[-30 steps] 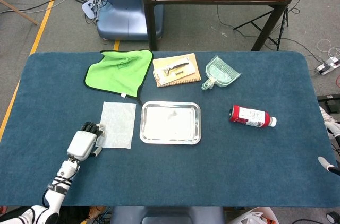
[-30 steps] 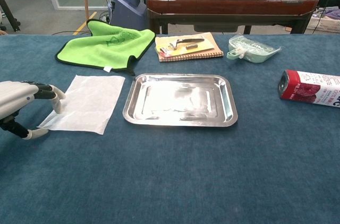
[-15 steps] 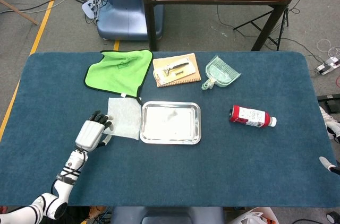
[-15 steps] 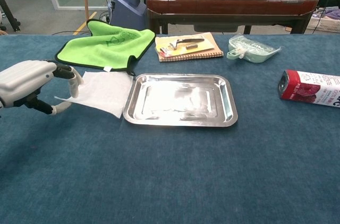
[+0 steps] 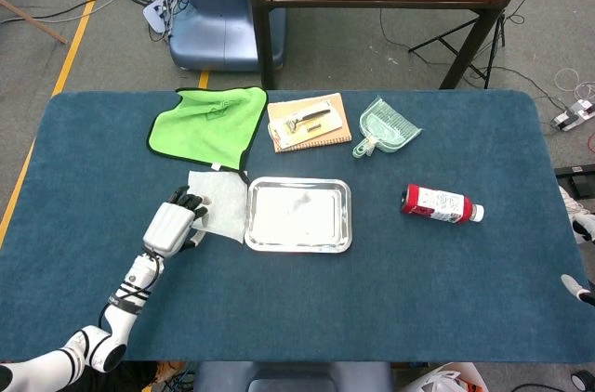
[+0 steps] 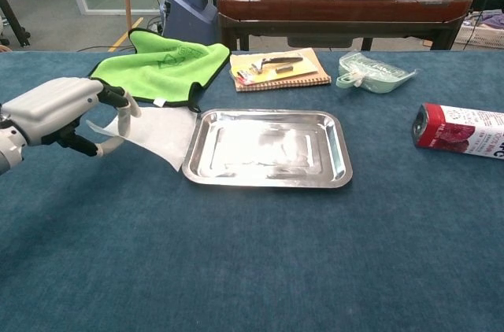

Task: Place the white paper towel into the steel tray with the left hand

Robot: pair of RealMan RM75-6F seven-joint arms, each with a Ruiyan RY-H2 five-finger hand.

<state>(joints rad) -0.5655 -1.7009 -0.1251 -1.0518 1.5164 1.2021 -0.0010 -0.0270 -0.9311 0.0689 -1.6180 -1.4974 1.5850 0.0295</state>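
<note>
My left hand point(image 5: 175, 224) point(image 6: 63, 108) pinches the near corner of the white paper towel point(image 5: 223, 205) point(image 6: 161, 132) and holds that corner lifted off the cloth. The towel's far part still lies on the table, just left of the steel tray point(image 5: 298, 215) point(image 6: 268, 148), its right edge reaching the tray's left rim. The tray is rectangular, shiny and holds nothing. Only a white tip of my right hand point(image 5: 578, 291) shows at the right border of the head view.
A green cloth point(image 5: 206, 125) point(image 6: 156, 65) lies behind the towel. A notebook with a tool on it point(image 5: 309, 121), a pale green dustpan point(image 5: 386, 126) and a red-and-white bottle point(image 5: 440, 203) point(image 6: 460, 129) lie behind and right of the tray.
My left hand has risen and moved right and away from me, toward the tray, dragging the towel with it; the towel's near corner is now off the table.
</note>
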